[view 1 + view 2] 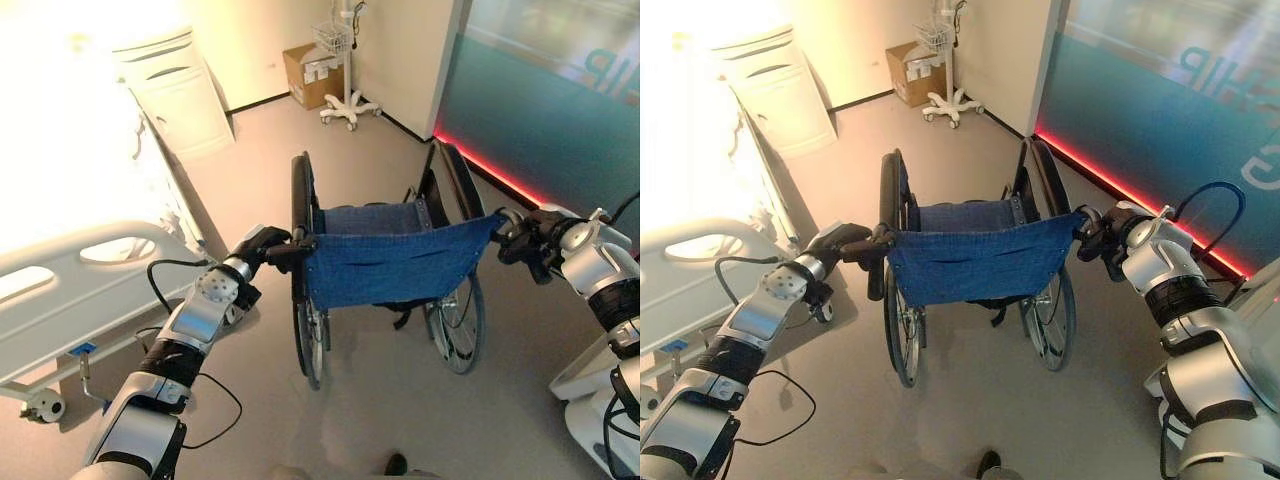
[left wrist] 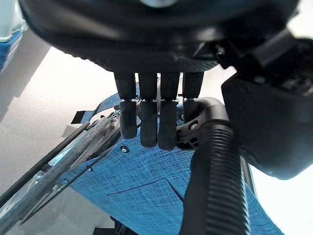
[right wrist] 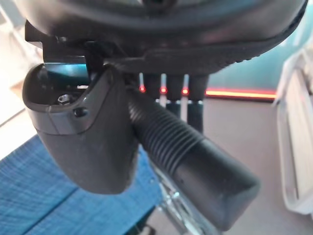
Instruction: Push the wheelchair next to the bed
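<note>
Now both the left hand [image 1: 262, 246] and right hand [image 1: 528, 240] clasp the wheelchair [image 1: 385, 262] handles, with the bed [image 1: 70, 290] lying to the left.

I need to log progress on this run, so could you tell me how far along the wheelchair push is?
Done: both hands are curled round the push handles, the left hand on the left handle and the right hand on the right handle. In hand: the wheelchair stands on open floor. Left: rolling it alongside the bed, which lies to the robot's left.
</note>
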